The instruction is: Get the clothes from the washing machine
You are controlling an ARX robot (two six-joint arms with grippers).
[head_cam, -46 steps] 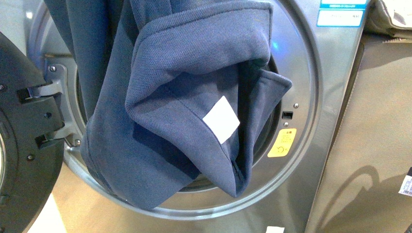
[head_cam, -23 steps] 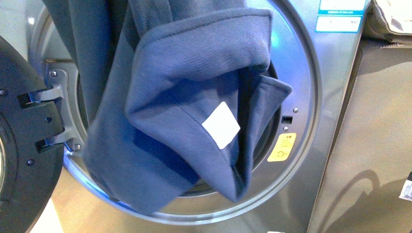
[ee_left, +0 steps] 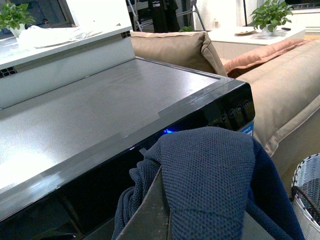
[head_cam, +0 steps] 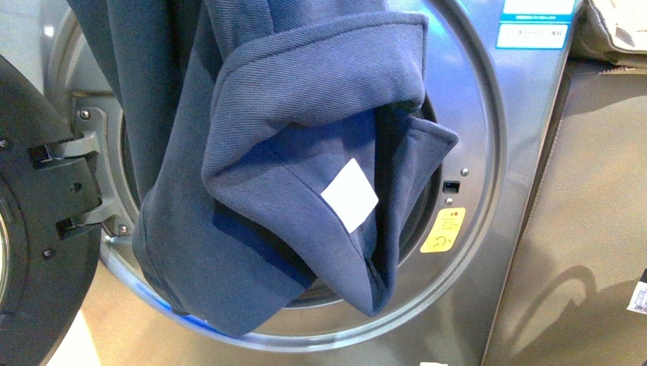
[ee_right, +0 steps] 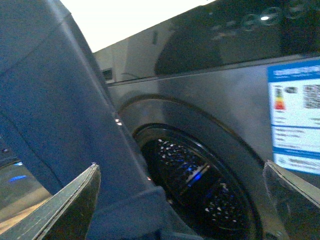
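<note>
Clothes (head_cam: 252, 152) of navy, fine-ribbed knit are seen hanging limp in front of the washing machine (head_cam: 488, 152). In the front view they cover its round porthole from 12 o'clock down to about 6 o'clock. A square white label (head_cam: 349, 194) is shown on a folded hem near the centre. The drum (ee_right: 200, 185) is largely hidden by the fabric in the front view. In the right wrist view only its dark perforated steel wall is made out. A woven white-and-grey basket (ee_left: 306, 185) is partly seen beside the machine, but what it holds cannot be told.

The machine's body is brushed grey metal with a flat top and a glossy black control strip. Its black-rimmed door (head_cam: 30, 229) stands swung open at 9 o'clock, and a yellow sticker (head_cam: 443, 231) sits at 4 o'clock on the ring. A beige sofa (ee_left: 280, 95) is seen behind.

The garment is bunched over and gripped by the left gripper (ee_left: 200, 225), and parts of both grey fingers are exposed. The right gripper (ee_right: 181, 166) is spread wide and holds nothing, with cloth beside one finger (ee_right: 75, 205).

Compared with half a second earlier, the garment and label are found almost unmoved, and the weave is now sharp instead of blurred.
</note>
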